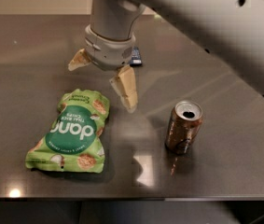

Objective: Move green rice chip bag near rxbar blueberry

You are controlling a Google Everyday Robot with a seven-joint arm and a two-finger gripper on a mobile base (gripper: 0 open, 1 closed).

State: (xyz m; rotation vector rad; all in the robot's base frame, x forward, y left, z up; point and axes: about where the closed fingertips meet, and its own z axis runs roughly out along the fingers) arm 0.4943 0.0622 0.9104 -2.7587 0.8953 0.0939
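Dark glossy table (24, 50) carrying the green rice chip bag (71, 132) lying flat at front left, an upright drink can (184, 127) at front right, and the rxbar blueberry (135, 56) farther back. The gripper (101, 87) hangs above the table between bar and bag, fingers spread.

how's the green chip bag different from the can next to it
The green rice chip bag lies flat on the table; the can stands upright. The bag is light green and crinkly; the can is brownish metal with an open top. The bag covers more tabletop than the can. Neither is held; the open hand hovers between them, nearer the bag.
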